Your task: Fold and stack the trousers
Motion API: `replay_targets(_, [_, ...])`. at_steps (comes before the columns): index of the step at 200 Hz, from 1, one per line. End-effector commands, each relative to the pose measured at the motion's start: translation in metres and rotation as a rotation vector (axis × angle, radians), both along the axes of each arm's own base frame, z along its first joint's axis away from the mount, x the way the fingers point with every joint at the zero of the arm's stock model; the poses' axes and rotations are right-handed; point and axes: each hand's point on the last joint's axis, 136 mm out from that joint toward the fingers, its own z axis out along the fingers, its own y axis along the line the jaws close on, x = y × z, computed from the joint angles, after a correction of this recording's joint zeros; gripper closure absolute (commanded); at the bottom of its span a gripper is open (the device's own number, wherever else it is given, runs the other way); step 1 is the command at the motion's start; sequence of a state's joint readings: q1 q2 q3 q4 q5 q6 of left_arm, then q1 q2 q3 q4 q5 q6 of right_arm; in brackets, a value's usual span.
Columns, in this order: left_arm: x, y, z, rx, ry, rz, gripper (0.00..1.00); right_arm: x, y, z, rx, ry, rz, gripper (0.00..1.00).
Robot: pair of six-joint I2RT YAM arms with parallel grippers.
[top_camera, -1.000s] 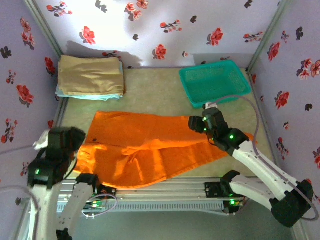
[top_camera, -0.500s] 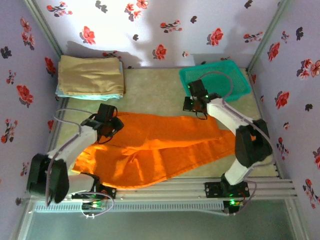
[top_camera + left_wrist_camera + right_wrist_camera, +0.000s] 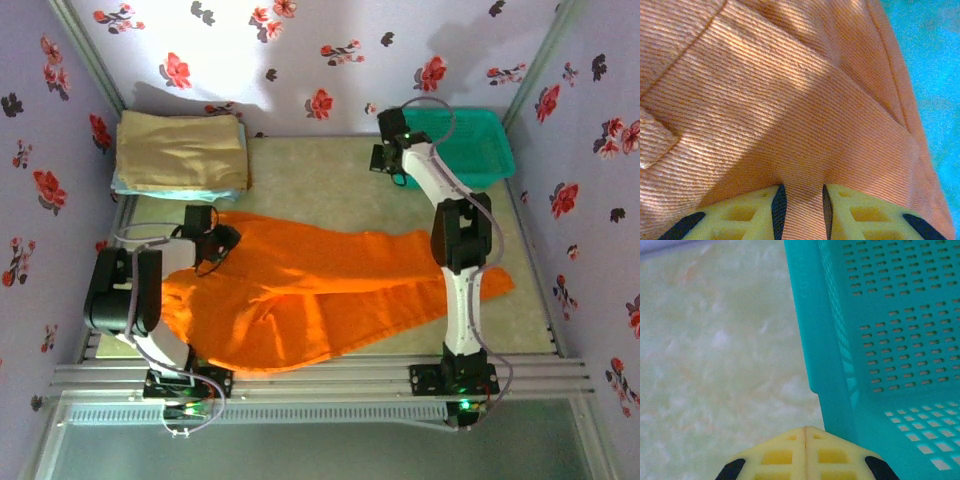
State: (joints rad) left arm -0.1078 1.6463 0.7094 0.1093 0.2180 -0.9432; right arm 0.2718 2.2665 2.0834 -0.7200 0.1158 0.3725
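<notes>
The orange trousers [image 3: 330, 290] lie spread across the middle of the table, legs running to the right, with the cloth [image 3: 765, 90] filling the left wrist view. My left gripper [image 3: 222, 242] is at their back left corner. In the left wrist view it [image 3: 800, 192] is part open over the trousers, with a gap between the yellow fingers [image 3: 755, 210]. My right gripper [image 3: 385, 158] is far back, apart from the trousers. It [image 3: 805, 429] is shut with nothing in it, its tips just off the near left corner of the teal basket [image 3: 810, 330].
The teal basket [image 3: 498, 150] stands at the back right against the wall. A folded tan cloth [image 3: 180, 150] on a light blue one sits at the back left. Bare table [image 3: 310, 180] lies between them. Flowered walls close in three sides.
The left arm reached forward to the trousers' back left corner and its jaws closed partway over the cloth. The right gripper shut and swung back to the basket, which has shifted back and right.
</notes>
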Motion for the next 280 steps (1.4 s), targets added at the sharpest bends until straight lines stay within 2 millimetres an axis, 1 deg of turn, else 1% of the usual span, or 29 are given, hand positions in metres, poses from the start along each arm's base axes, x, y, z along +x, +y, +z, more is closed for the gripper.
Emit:
replay_targets(1, [-0.031, 0.032, -0.045, 0.01, 0.144, 0.108, 0.72, 0.005, -0.015, 0.017, -0.012, 0.027, -0.004, 0.91])
replay_targets(11, [-0.031, 0.043, -0.041, 0.005, 0.132, 0.145, 0.73, 0.003, -0.011, 0.029, 0.009, 0.012, 0.007, 0.89])
replay_targets(30, [-0.033, 0.062, -0.035, 0.026, 0.119, 0.206, 0.74, -0.015, 0.003, 0.058, 0.069, -0.028, 0.039, 0.79])
replay_targets(38, [-0.035, 0.072, -0.034, 0.053, 0.132, 0.234, 0.74, -0.027, 0.008, 0.071, 0.087, -0.057, 0.056, 0.73])
replay_targets(45, [-0.037, 0.08, -0.033, 0.065, 0.142, 0.254, 0.76, -0.04, 0.011, 0.077, 0.097, -0.07, 0.061, 0.68])
replay_targets(55, [-0.038, 0.09, -0.031, 0.059, 0.144, 0.293, 0.77, -0.06, 0.01, 0.085, 0.117, -0.087, 0.06, 0.65])
replay_targets(59, [-0.039, 0.095, -0.03, 0.056, 0.14, 0.309, 0.77, -0.068, 0.009, 0.084, 0.126, -0.085, 0.058, 0.64])
replay_targets(63, [-0.039, 0.098, -0.028, 0.054, 0.135, 0.32, 0.77, -0.079, 0.007, 0.085, 0.141, -0.09, 0.052, 0.63])
replay_targets(64, [-0.039, 0.099, -0.028, 0.054, 0.136, 0.323, 0.77, -0.08, 0.006, 0.09, 0.146, -0.101, 0.05, 0.62])
replay_targets(70, [-0.039, 0.104, -0.026, 0.054, 0.133, 0.337, 0.77, -0.093, 0.002, 0.088, 0.154, -0.101, 0.041, 0.61])
replay_targets(71, [-0.039, 0.105, -0.025, 0.055, 0.132, 0.339, 0.77, -0.095, 0.002, 0.091, 0.159, -0.109, 0.038, 0.61])
replay_targets(80, [-0.039, 0.113, -0.02, 0.056, 0.128, 0.356, 0.77, -0.117, -0.006, 0.085, 0.172, -0.111, 0.018, 0.57])
replay_targets(82, [-0.038, 0.114, -0.019, 0.057, 0.126, 0.357, 0.77, -0.12, -0.007, 0.089, 0.178, -0.123, 0.014, 0.57])
replay_targets(86, [-0.036, 0.117, -0.015, 0.06, 0.119, 0.359, 0.77, -0.132, -0.011, 0.081, 0.177, -0.11, 0.002, 0.54])
replay_targets(90, [-0.035, 0.12, -0.013, 0.063, 0.117, 0.361, 0.77, -0.145, -0.017, 0.079, 0.183, -0.11, -0.011, 0.53])
replay_targets(99, [-0.03, 0.126, -0.004, 0.073, 0.102, 0.361, 0.77, -0.164, -0.027, 0.073, 0.184, -0.105, -0.034, 0.5])
replay_targets(112, [-0.02, 0.131, 0.011, 0.076, 0.082, 0.353, 0.76, -0.194, -0.055, 0.062, 0.167, -0.103, -0.117, 0.45])
replay_targets(123, [-0.009, 0.129, 0.026, 0.067, 0.052, 0.33, 0.72, -0.219, -0.085, 0.048, 0.15, -0.098, -0.216, 0.35])
replay_targets(139, [0.002, 0.117, 0.049, 0.011, 0.0, 0.294, 0.66, -0.248, -0.12, 0.027, 0.199, -0.079, -0.348, 0.3])
replay_targets(154, [0.003, 0.096, 0.074, 0.003, -0.041, 0.228, 0.56, -0.271, -0.139, 0.008, 0.272, -0.053, -0.443, 0.29])
replay_targets(163, [-0.001, 0.082, 0.087, 0.013, -0.068, 0.179, 0.45, -0.28, -0.145, -0.001, 0.309, -0.04, -0.482, 0.28])
replay_targets(168, [-0.005, 0.074, 0.093, 0.015, -0.078, 0.157, 0.36, -0.286, -0.149, -0.009, 0.331, -0.026, -0.51, 0.27])
replay_targets(175, [-0.013, 0.063, 0.097, 0.011, -0.087, 0.13, 0.29, -0.291, -0.152, -0.016, 0.35, -0.013, -0.538, 0.27])
replay_targets(189, [-0.033, 0.041, 0.097, 0.007, -0.102, 0.074, 0.21, -0.297, -0.157, -0.032, 0.394, 0.02, -0.581, 0.27])
replay_targets(200, [-0.051, 0.028, 0.093, 0.0, -0.103, 0.038, 0.18, -0.297, -0.16, -0.044, 0.43, 0.042, -0.609, 0.27])
replay_targets(215, [-0.075, 0.017, 0.082, -0.01, -0.099, 0.009, 0.16, -0.293, -0.165, -0.059, 0.463, 0.069, -0.634, 0.28])
replay_targets(241, [-0.106, 0.016, 0.064, -0.016, -0.092, -0.002, 0.14, -0.279, -0.166, -0.083, 0.491, 0.138, -0.647, 0.34])
replay_targets(266, [-0.12, 0.017, 0.06, -0.008, -0.097, -0.013, 0.13, -0.271, -0.168, -0.101, 0.52, 0.185, -0.666, 0.41])
replay_targets(280, [-0.123, 0.017, 0.062, 0.0, -0.097, -0.022, 0.12, -0.264, -0.176, -0.102, 0.502, 0.169, -0.672, 0.53])
